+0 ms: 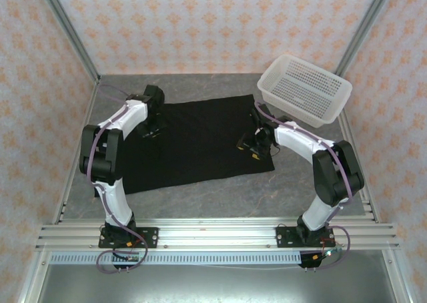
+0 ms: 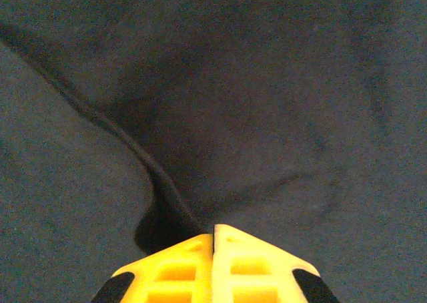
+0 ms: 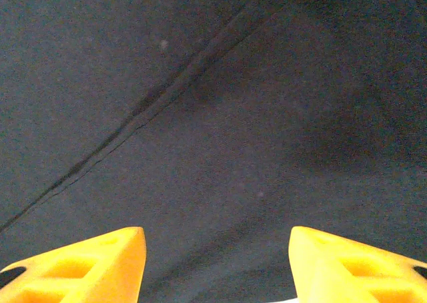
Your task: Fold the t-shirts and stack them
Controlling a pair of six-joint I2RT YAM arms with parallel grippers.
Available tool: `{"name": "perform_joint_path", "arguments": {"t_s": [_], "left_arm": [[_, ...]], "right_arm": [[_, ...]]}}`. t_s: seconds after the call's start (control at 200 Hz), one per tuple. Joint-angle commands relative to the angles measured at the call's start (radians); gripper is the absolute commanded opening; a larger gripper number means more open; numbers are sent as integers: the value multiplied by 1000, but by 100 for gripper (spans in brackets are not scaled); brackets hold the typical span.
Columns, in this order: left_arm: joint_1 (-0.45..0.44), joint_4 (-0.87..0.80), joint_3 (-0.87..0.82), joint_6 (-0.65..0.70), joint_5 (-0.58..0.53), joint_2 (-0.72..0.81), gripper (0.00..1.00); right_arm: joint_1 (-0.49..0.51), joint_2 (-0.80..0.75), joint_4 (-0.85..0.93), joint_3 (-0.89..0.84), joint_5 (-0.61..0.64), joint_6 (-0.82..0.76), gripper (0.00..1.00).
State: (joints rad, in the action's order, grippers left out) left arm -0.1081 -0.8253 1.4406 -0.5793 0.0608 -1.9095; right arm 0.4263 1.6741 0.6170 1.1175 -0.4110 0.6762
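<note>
**Black shirt spread flat, left jaws pinching, right jaws apart above it**

The grey table (image 1: 220, 196) is walled in by patterned panels on three sides, with a metal rail (image 1: 213, 233) along its near edge. A bare strip of table runs between that rail and the cloth, and a narrower one behind it.

The black t-shirt (image 1: 200, 139) lies spread over the middle of the table between the two arms, a plain black face up. A white mesh basket (image 1: 303, 89) sits tilted at the far right corner, its near corner just beside the shirt's far right corner.

The left gripper (image 1: 152, 128) is at the shirt's far left part. In its wrist view the yellow fingers (image 2: 253, 263) are pressed together, and a raised fold of cloth (image 2: 133, 149) runs straight into their tips, pinched there.

The right gripper (image 1: 252, 146) is near the shirt's right edge. Its fingers (image 3: 87, 263) stand well apart close over flat cloth crossed by a seam (image 3: 160, 93).

The left arm hides the shirt's left edge, and sleeves and neckline are hard to make out
</note>
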Motion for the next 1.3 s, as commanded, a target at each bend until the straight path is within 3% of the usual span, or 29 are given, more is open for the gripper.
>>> {"name": "perform_joint_path", "arguments": {"t_s": [0.0, 0.035, 0.07, 0.11, 0.15, 0.25, 0.355, 0.51, 0.615, 0.741, 0.961, 1.296], "left_arm": [[-21, 5, 37, 39, -42, -7, 19], [-22, 2, 40, 39, -58, 37, 40], [-22, -10, 43, 39, -88, 62, 54], [-18, -32, 45, 38, -120, 95, 62], [-4, -47, 34, 26, -133, 132, 64], [78, -32, -66, -45, -61, 233, 64], [185, -1, -178, -106, 48, 282, 57], [277, 2, -256, -149, 104, 250, 42], [313, 6, -270, -152, 108, 207, 39], [320, 12, -247, -149, 125, 186, 39], [306, 10, -242, -139, 123, 211, 39], [296, -4, -244, -126, 116, 245, 39]], "right_arm": [[-20, -46, 35, -13, 86, 28, 59], [-32, -59, 33, -13, 104, 34, 60], [-45, -70, 28, -12, 121, 38, 60], [-62, -78, 27, -6, 141, 43, 60], [-78, -77, 27, 4, 152, 45, 59], [-102, -45, 34, 61, 176, 39, 56], [-100, 39, 39, 147, 169, 27, 47], [-88, 177, 42, 241, 184, 26, 41], [-87, 222, 53, 277, 232, 19, 40], [-111, 236, 45, 332, 266, -48, 42], [-230, 385, 123, 610, 293, -134, 46], [-381, 754, 334, 1178, 264, -26, 46]]}}
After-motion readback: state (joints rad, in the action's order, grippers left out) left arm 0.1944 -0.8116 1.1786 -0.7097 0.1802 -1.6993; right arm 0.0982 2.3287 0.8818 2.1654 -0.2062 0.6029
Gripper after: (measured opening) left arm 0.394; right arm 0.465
